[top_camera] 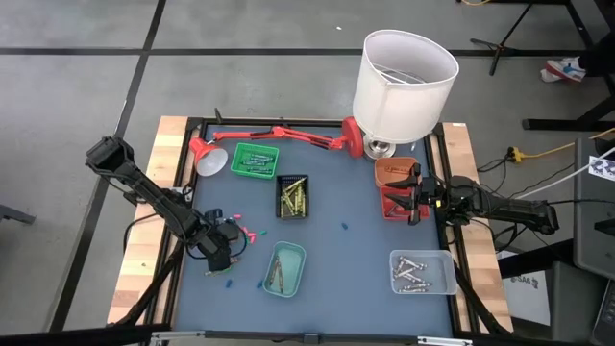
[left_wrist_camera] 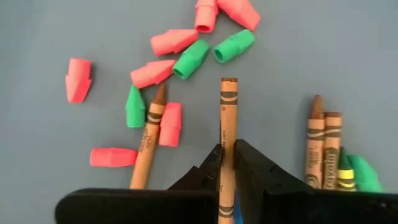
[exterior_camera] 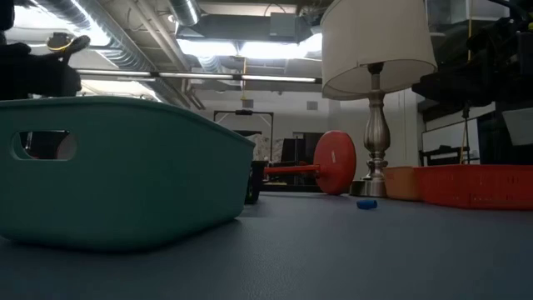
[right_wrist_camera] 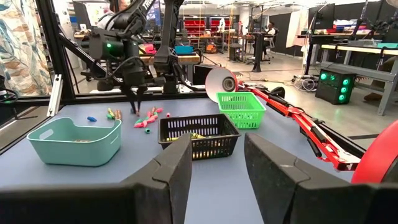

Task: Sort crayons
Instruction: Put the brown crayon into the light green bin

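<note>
My left gripper point(top_camera: 227, 247) is at the table's near left, shut on a brown paper-wrapped crayon point(left_wrist_camera: 228, 118). Below it on the blue mat lie another brown crayon point(left_wrist_camera: 148, 138), a few more crayons point(left_wrist_camera: 324, 149) and several pink and green cap-shaped bits point(left_wrist_camera: 180, 53). The right wrist view shows this gripper point(right_wrist_camera: 134, 99) pointing down over that scatter. My right gripper point(top_camera: 415, 197) is open and empty point(right_wrist_camera: 214, 168) at the right, over the red tray point(top_camera: 396, 176). My left gripper pinches the brown crayon between its two fingers, on the wrapped shaft point(left_wrist_camera: 227, 163) back from its free end. The fingers come from above, pointing down, and the crayon lies across them, its free end point(left_wrist_camera: 229, 82) sticking out to the side.
A green tray point(top_camera: 254, 160), a black tray point(top_camera: 293, 195) with yellowish crayons, a teal tray point(top_camera: 284, 266) and a clear tray point(top_camera: 421, 272) stand on the mat. A white-shaded lamp point(top_camera: 404, 72) and a red desk lamp lying flat point(top_camera: 279, 135) are at the far edge. Blue bits point(top_camera: 229, 284) lie near the front.
</note>
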Motion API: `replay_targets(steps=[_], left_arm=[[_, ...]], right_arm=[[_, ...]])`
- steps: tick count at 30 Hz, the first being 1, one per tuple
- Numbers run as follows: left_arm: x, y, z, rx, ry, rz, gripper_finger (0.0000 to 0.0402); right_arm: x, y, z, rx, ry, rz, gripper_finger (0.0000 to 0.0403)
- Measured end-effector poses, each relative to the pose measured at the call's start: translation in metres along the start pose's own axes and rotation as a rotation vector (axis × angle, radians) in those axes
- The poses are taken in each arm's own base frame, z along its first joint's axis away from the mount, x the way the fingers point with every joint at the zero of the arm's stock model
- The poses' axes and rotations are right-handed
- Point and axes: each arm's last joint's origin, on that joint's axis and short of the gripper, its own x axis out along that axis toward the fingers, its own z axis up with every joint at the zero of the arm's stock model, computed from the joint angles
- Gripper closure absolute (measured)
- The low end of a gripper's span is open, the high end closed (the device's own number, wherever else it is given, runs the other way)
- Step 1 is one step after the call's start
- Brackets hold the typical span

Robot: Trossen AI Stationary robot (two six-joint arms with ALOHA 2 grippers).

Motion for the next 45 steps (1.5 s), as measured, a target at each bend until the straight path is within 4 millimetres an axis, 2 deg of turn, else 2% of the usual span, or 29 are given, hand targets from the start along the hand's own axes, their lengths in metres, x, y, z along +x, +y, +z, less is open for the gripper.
replay_targets(steps=[8,13,24,32,45], left_arm=[[-0.008,-0.01,0.022,-0.072,-0.146,-0.066,0.0387],[-0.008,-0.004,0.04,-0.168,-0.304,-0.021,0.0387],[-0.004,0.033,0.07,-0.37,-0.468,0.205,0.0387],[-0.003,0.057,0.09,-0.522,-0.563,0.259,0.0387],[-0.015,0.107,0.135,-0.458,-0.786,0.367,0.0386]], right_arm=[[0.0,0.0,0.0,0.0,0.0,-0.001,0.0255],[0.0,0.0,0.0,0.0,0.0,-0.001,0.0255],[0.0,0.0,0.0,0.0,0.0,0.0,0.0255],[0.0,0.0,0.0,0.0,0.0,0.0,0.0255],[0.0,0.0,0.0,0.0,0.0,0.0,0.0255]])
